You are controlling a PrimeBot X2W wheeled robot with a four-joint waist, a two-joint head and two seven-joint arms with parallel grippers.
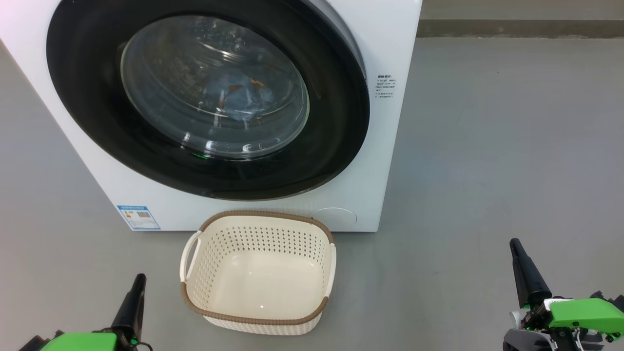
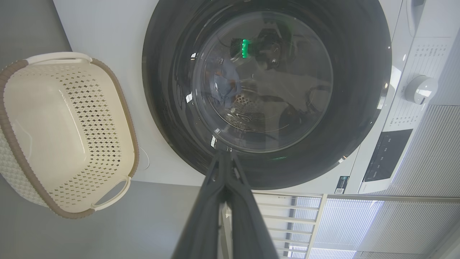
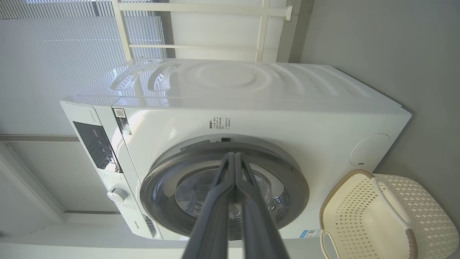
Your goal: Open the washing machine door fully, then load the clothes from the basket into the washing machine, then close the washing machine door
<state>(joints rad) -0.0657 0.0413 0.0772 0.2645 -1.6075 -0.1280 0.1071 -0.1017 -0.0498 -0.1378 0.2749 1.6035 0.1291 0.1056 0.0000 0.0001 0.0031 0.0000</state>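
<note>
The white washing machine (image 1: 390,44) stands ahead with its black-rimmed round door (image 1: 87,112) shut flat against the front. Light blue clothes (image 1: 239,95) with orange-brown prints lie inside the drum, seen through the glass. The cream basket (image 1: 192,287) with a brown rim sits on the floor in front of the machine, nothing in it. My left gripper (image 1: 139,279) is shut and holds nothing, low at the left, short of the basket. My right gripper (image 1: 514,242) is also shut with nothing in it, low at the right. The door (image 2: 359,54) and basket (image 2: 43,126) show in the left wrist view, the machine (image 3: 287,118) in the right wrist view.
Grey floor (image 1: 512,146) spreads to the right of the machine. A blue label sticker (image 1: 139,217) is on the machine's lower left front. The control panel and white dial (image 2: 420,89) sit along the machine's top. Window blinds (image 3: 54,64) are behind it.
</note>
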